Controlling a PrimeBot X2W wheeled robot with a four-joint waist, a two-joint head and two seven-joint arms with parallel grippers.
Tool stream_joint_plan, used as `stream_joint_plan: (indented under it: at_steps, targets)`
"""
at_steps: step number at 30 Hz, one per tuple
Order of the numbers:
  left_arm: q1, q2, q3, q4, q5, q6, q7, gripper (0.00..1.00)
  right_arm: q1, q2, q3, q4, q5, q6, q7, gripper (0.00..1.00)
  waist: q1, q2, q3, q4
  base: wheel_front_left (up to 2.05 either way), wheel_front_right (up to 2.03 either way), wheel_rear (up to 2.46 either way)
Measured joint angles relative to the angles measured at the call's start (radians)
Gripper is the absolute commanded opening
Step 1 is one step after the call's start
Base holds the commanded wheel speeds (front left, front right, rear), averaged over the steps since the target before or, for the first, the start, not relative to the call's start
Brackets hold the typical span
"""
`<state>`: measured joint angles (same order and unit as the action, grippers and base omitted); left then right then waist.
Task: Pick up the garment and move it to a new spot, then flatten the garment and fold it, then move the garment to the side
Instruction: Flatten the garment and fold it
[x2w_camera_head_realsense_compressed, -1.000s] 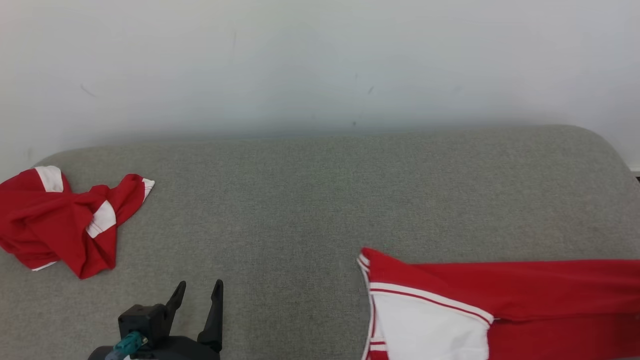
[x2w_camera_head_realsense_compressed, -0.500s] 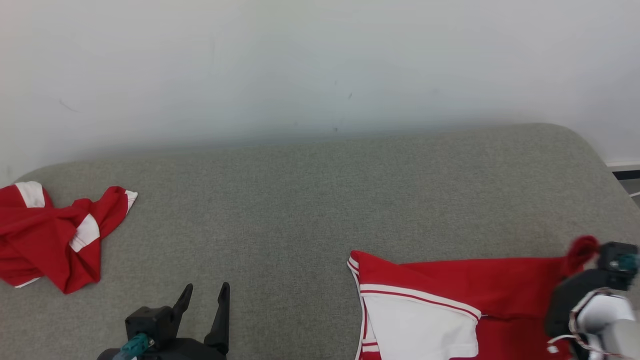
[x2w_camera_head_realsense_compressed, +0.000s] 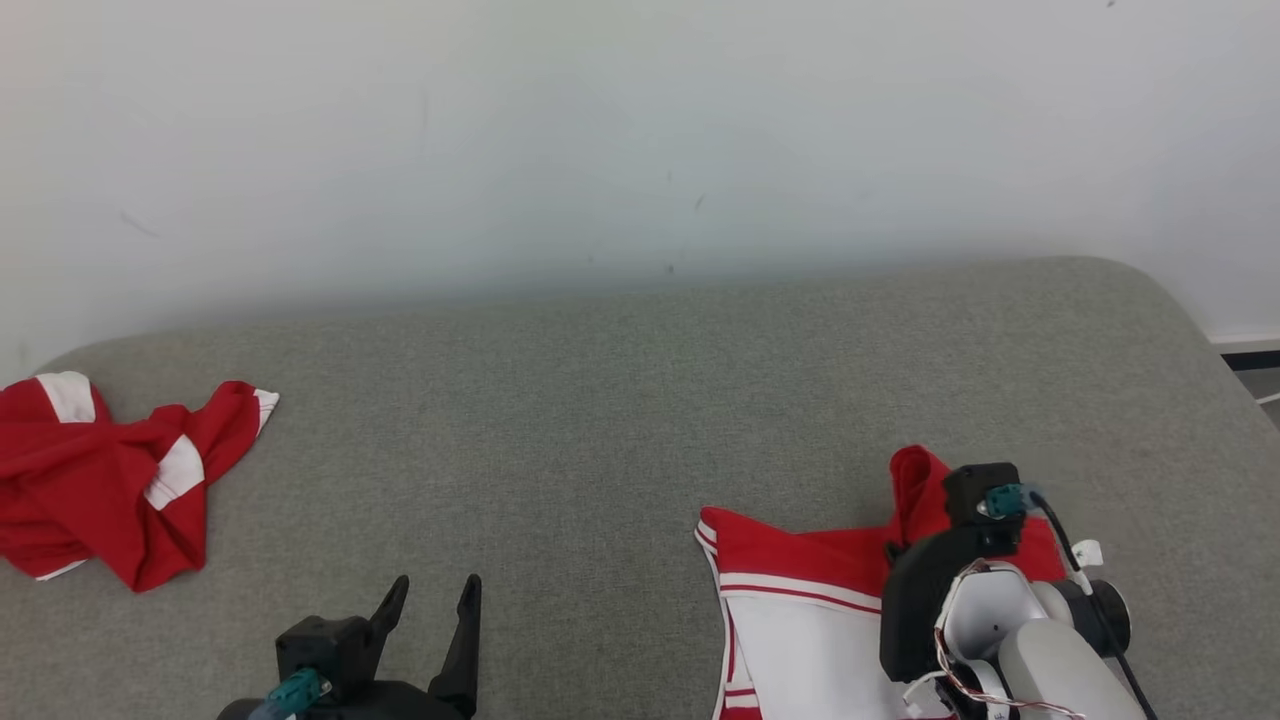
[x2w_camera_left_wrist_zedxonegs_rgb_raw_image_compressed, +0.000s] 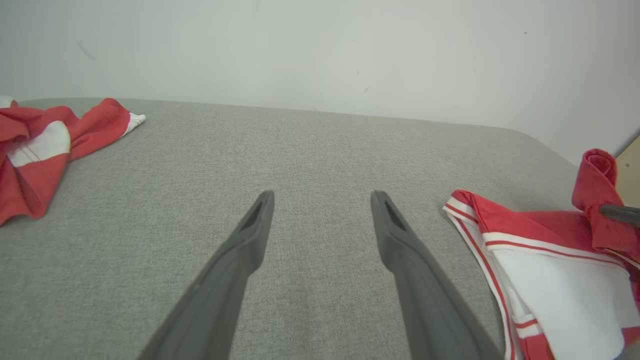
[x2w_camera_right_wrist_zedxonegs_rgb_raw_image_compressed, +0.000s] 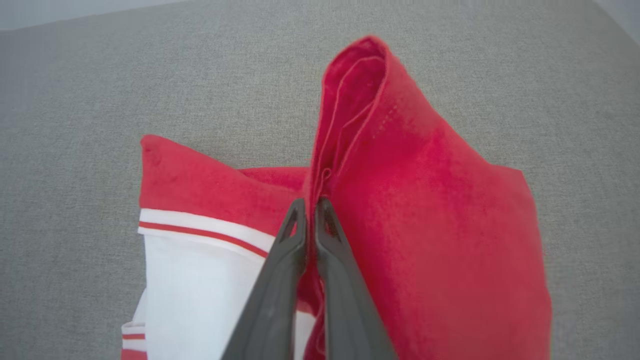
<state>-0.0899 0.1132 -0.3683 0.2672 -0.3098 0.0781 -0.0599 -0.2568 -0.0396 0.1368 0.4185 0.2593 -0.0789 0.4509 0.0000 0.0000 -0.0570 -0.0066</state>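
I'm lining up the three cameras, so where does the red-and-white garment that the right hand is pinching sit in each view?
Head view: garment at the lower right.
Left wrist view: garment at the right edge.
Right wrist view: garment in the centre, with the right hand shut on its raised fold.
Shared landmark: its white panel, at the garment's left end in all three.

Head high, facing down; wrists low, close; garment (x2w_camera_head_realsense_compressed: 800, 555) shared.

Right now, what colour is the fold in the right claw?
Solid red garment fold, best seen in right wrist view.
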Motion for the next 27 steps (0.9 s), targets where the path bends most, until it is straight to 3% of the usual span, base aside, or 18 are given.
stream_joint_plan:
  at_steps: [12, 17, 27]
  targets:
    - [-0.022, -0.003, -0.006, 0.012, 0.0, -0.008, 0.007, 1.0, -0.042, -0.01, 0.172, 0.031, 0.015, 0.008, 0.056, 0.0, 0.0, 0.0, -0.007, 0.045, 0.0, 0.0, 0.0]
    - [-0.022, -0.005, -0.006, 0.014, 0.0, -0.008, 0.007, 1.0, -0.075, -0.016, 0.366, 0.005, 0.146, -0.018, 0.069, 0.0, 0.0, 0.0, -0.013, 0.06, 0.0, 0.0, 0.0]
    - [-0.022, -0.008, -0.006, 0.015, 0.0, -0.008, 0.006, 1.0, -0.095, -0.019, 0.405, 0.036, 0.185, -0.04, 0.074, 0.0, 0.0, 0.0, -0.013, 0.074, 0.0, 0.0, 0.0]
